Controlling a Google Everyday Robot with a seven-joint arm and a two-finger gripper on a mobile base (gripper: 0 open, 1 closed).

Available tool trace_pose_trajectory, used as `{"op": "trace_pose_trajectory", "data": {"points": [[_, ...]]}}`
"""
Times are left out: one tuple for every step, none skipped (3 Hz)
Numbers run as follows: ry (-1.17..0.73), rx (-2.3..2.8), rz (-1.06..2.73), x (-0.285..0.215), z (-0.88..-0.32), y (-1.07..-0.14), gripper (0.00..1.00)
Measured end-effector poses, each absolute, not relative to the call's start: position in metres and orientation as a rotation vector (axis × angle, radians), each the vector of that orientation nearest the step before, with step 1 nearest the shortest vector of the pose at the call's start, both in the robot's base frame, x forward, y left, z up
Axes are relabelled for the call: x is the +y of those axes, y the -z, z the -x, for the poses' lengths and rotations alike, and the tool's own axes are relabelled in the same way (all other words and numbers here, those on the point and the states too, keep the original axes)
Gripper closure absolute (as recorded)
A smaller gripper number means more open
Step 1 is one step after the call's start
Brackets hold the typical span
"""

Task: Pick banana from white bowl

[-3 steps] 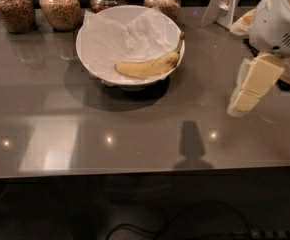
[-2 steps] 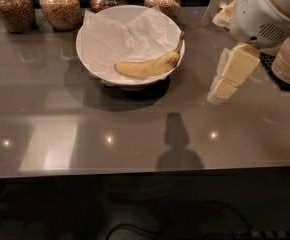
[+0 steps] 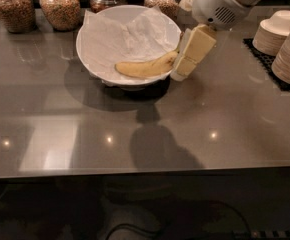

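Camera view, at the grey counter [image 3: 45, 134]: within 1 second the gripper [image 3: 183, 68] has swung in from the open counter on the right, where it was well apart from the white bowl [image 3: 79, 48], to the bowl's right rim. Its cream tip now hangs at the stem end of the banana [image 3: 144, 68]; we cannot say whether it touches the fruit or merely overlaps it from this angle. The gripper stands wide open, though it shows us only 1 flat side. We read the shift as the approach still under way, with the grasp itself not yet made and the lift still to come. The banana has not stirred: 1 curved yellow fruit, lightly browned, lying on its side along the near wall of the bowl on the crinkled white paper [image 3: 120, 34], stem toward the right rim. Behind the bowl stand 4 filled jars [image 3: 60, 6]; stacked small bowls [image 3: 279, 30] sit well apart at the right edge.
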State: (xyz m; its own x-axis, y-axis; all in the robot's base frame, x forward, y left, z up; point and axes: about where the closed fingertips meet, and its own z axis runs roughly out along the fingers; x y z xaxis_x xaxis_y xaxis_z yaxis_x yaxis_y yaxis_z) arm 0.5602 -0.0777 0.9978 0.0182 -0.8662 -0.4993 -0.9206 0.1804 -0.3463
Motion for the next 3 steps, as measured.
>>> {"op": "trace_pose_trajectory", "data": {"points": [[-0.162, 1.78, 1.667, -0.052, -0.589, -0.992, 0.0], [-0.2, 1.756, 1.675, -0.012, -0.639, -0.961, 0.0], [-0.199, 1.753, 1.682, -0.009, -0.64, -0.96, 0.0]]}}
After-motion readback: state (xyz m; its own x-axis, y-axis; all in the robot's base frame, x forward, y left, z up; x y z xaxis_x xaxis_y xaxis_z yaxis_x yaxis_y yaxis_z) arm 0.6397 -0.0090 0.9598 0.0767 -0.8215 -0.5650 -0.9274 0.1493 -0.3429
